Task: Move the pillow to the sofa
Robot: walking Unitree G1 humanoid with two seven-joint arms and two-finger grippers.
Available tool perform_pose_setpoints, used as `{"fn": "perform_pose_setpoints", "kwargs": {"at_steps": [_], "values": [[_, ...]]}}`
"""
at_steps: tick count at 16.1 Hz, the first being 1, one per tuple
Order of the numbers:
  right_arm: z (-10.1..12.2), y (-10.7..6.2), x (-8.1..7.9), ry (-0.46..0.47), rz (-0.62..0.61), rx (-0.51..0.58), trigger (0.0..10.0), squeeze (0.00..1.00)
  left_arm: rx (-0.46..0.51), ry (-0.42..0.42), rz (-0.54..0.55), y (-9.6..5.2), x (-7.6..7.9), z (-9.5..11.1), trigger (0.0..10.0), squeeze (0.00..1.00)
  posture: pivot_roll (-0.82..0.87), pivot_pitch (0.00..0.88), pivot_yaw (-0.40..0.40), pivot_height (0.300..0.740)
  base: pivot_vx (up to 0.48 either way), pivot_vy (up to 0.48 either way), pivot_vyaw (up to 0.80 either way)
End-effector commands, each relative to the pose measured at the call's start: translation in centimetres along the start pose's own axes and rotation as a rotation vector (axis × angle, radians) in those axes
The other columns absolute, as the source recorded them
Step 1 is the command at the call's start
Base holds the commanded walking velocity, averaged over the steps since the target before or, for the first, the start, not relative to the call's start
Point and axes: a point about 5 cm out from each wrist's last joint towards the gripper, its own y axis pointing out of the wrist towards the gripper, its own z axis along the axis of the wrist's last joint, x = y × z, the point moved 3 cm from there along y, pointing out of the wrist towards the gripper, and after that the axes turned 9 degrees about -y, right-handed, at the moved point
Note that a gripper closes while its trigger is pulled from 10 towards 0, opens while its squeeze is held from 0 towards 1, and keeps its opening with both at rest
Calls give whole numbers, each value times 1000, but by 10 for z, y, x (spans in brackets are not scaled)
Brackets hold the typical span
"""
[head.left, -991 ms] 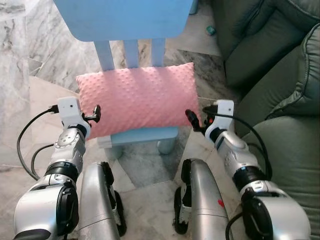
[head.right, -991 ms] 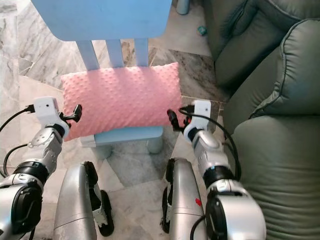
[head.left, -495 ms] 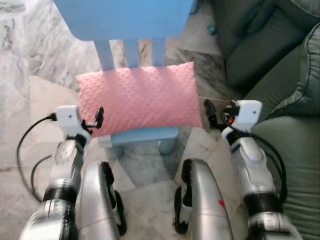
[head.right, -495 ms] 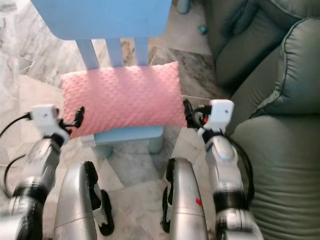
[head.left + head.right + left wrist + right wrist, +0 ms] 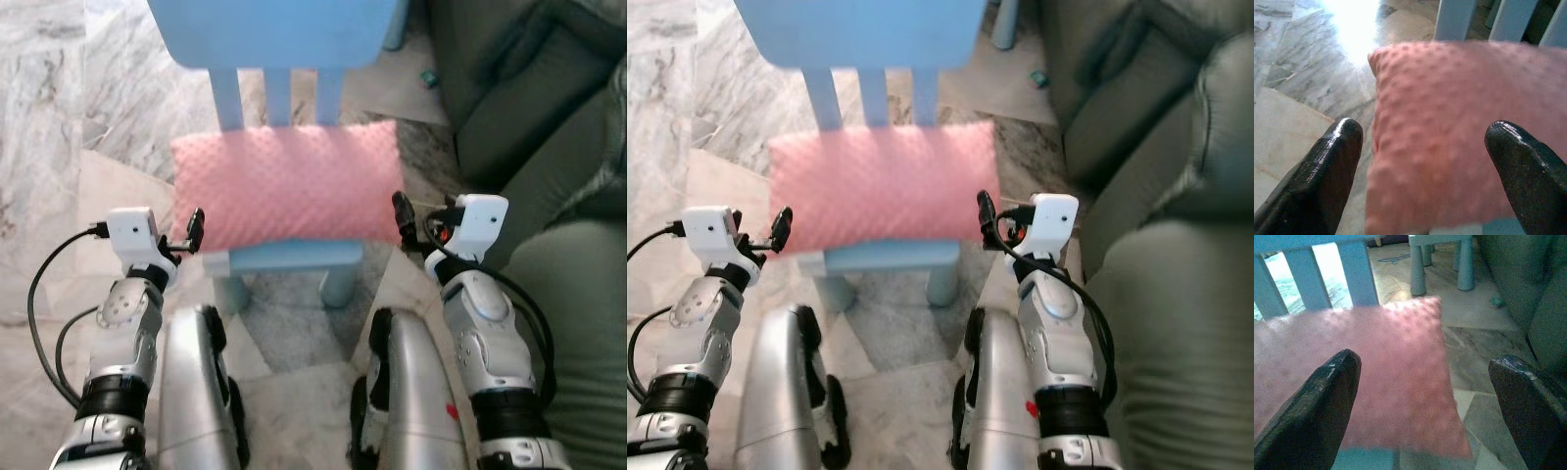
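Pillow: a pink bumpy pillow [image 5: 287,184] stands upright on the seat of a small blue chair [image 5: 294,257].
Left gripper [image 5: 1425,147]: fingers spread wide, just at the pillow's left end.
Right gripper [image 5: 1427,377]: fingers spread wide, just beside the pillow's right end.
Sofa [image 5: 578,294]: green, at the robot's right.
Floor [image 5: 88,117]: grey marble.

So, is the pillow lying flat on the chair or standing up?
Standing up. The pillow leans against the chair back, its broad face to the front.
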Motion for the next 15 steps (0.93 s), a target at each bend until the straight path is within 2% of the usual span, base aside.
{"fn": "perform_pose_setpoints", "kwargs": {"at_steps": [1, 3, 4, 7, 9, 11, 13, 15], "values": [[-5, -6, 2, 0, -7, -19, 10000, 0, -27, 11, 22, -6, -7, -6, 10000, 0, -54, 289, -29, 453, 0, 0, 0], [-6, -7, 4, -3, -8, -25, 10000, 0, -20, 40, 66, -7, -15, -3, 10000, 0, -54, 291, -30, 453, 0, 0, 0], [-4, -5, 7, -11, -10, -23, 10000, 0, -39, 25, 128, -7, -25, -4, 10000, 0, -54, 292, -31, 453, 0, 0, 0], [-3, 1, 9, -16, 3, -26, 10000, 0, 2, 65, 166, -4, -33, 8, 10000, 0, -53, 293, -34, 453, 0, 0, 0], [2, 27, 11, 28, 55, -36, 10000, 0, 54, 64, 207, 16, -43, 35, 10000, 0, -44, 319, -39, 453, 0, 0, 0], [3, 40, 10, 94, 100, -57, 10000, 0, 33, 21, 217, 27, -43, 41, 10000, 0, -39, 345, -41, 453, 0, 0, 0], [9, 53, 4, 153, 203, -75, 10000, 0, 3, -23, 235, 36, -40, 43, 10000, 0, -35, 368, -45, 453, 0, 0, 0], [15, 60, 5, 86, 225, -69, 10000, 0, -3, -34, 246, 39, -39, 43, 10000, 0, -31, 392, -52, 453, 0, 0, 0]]}}
